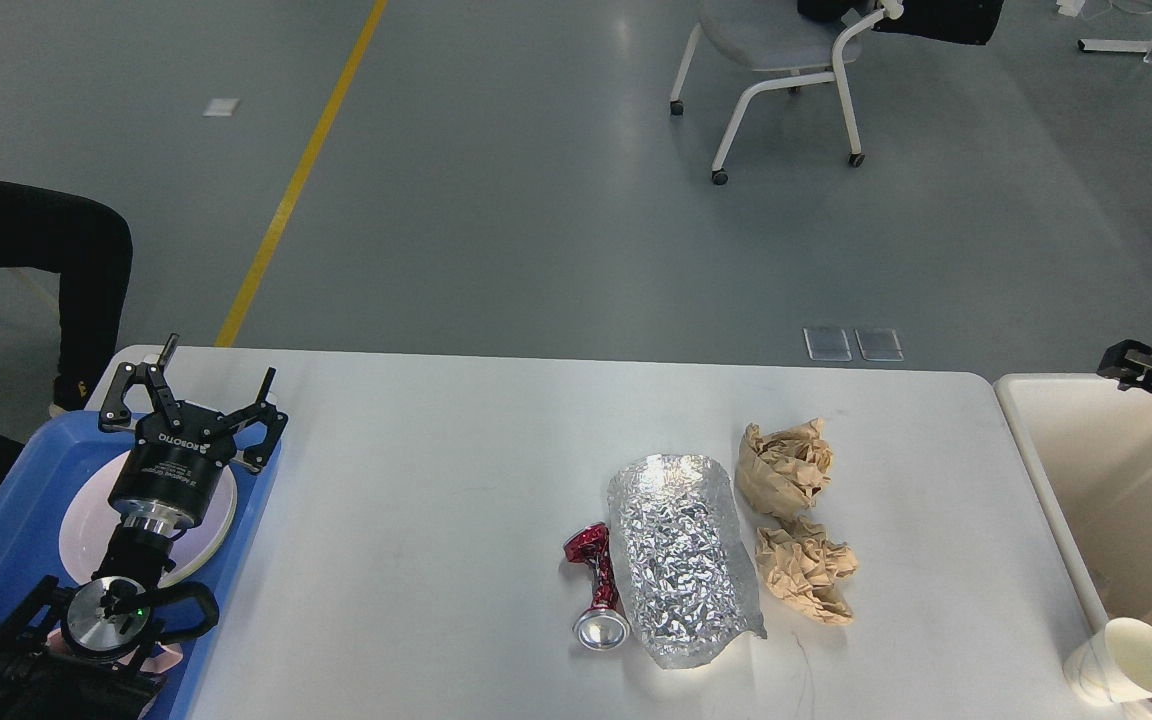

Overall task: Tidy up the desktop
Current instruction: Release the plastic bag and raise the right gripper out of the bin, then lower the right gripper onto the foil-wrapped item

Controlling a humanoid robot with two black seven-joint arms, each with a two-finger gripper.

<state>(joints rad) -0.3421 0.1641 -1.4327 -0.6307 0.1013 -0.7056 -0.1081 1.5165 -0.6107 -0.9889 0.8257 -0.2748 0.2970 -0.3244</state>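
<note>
The white desktop [436, 480] holds a crinkled foil sheet [681, 555], a crushed red can [596, 590] against the foil's left side, and two crumpled brown paper balls [784, 465] [804, 572] to its right. A white paper cup [1126, 662] lies on its side at the front right corner by the bin's rim. My left gripper [211, 385] is open and empty above the blue tray's far end. My right gripper [1151, 368] shows only partly at the right edge, over the bin's far rim; its fingers cannot be told apart.
A blue tray [6, 500] with a pink plate [86, 515] sits at the table's left end under my left arm. A beige bin [1046, 470] stands off the right end. A chair [786, 60] and a person's leg [36, 250] are beyond the table.
</note>
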